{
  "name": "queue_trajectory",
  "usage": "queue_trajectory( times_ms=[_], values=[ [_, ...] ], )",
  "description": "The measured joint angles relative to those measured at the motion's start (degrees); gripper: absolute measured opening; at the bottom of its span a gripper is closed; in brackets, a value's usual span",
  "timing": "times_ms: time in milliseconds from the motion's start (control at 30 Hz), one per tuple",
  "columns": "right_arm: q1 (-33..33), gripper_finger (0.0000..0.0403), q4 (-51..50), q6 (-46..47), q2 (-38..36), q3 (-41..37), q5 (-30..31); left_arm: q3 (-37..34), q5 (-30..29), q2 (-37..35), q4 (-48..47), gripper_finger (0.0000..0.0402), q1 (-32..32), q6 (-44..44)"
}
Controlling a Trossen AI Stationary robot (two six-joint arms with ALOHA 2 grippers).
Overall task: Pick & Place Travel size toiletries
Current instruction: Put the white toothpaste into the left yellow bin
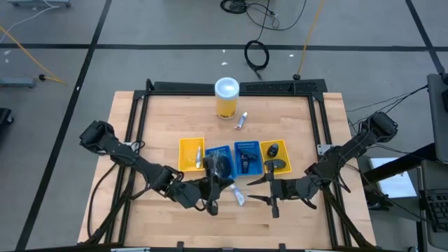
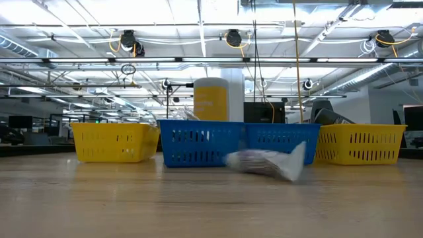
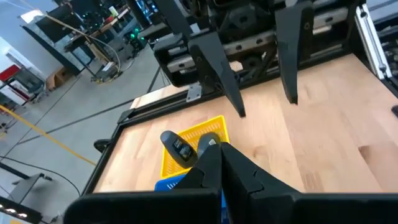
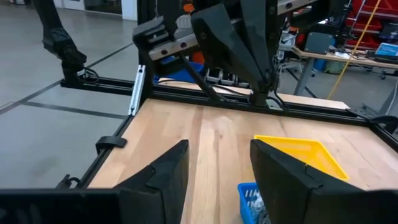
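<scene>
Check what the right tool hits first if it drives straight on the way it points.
Likely the left tool, shut and facing it across bare table. The white tube lies lower between them; depth unclear.

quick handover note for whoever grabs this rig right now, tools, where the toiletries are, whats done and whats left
Left tool: shut, near the table's front edge, nothing visibly held.
Right tool: open, empty, beside it.
Toiletries: a white tube lies loose on the table between the tools; another small tube lies by the yellow canister; dark pieces sit in the right yellow tray, others in the blue trays.
Done: some items are in trays.
Left: both loose tubes.
</scene>
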Motion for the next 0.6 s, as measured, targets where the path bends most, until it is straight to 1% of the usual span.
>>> queue_trajectory(
  times_ms=[133,233,333,467,533,600],
  values=[
    [0.0,0.0161,-0.6,0.9,0.0,0.0,-0.2,0.0,0.0,0.0,-0.5,0.0001,0.0,-0.7],
    [-0.1,0.0161,-3.1,6.2,0.0,0.0,-2.9,0.0,0.6,0.0,-2.5,0.0001,0.1,-2.1],
    [-0.1,0.0161,-7.5,11.4,0.4,0.0,-4.5,0.0,4.6,0.0,-5.3,0.0001,0.1,-2.9],
    [-0.1,0.016,-12.6,17.1,3.2,-0.1,-4.6,0.0,10.9,0.0,-10.3,0.0001,0.0,-6.5],
    [-0.5,0.016,-12.7,18.8,4.8,-0.1,-4.7,0.0,12.6,0.0,-12.5,0.0,0.2,-9.2],
    [-0.6,0.016,-13.0,20.1,6.4,-0.1,-4.6,0.0,13.1,0.0,-14.9,0.0002,0.5,-12.5]
  ],
)
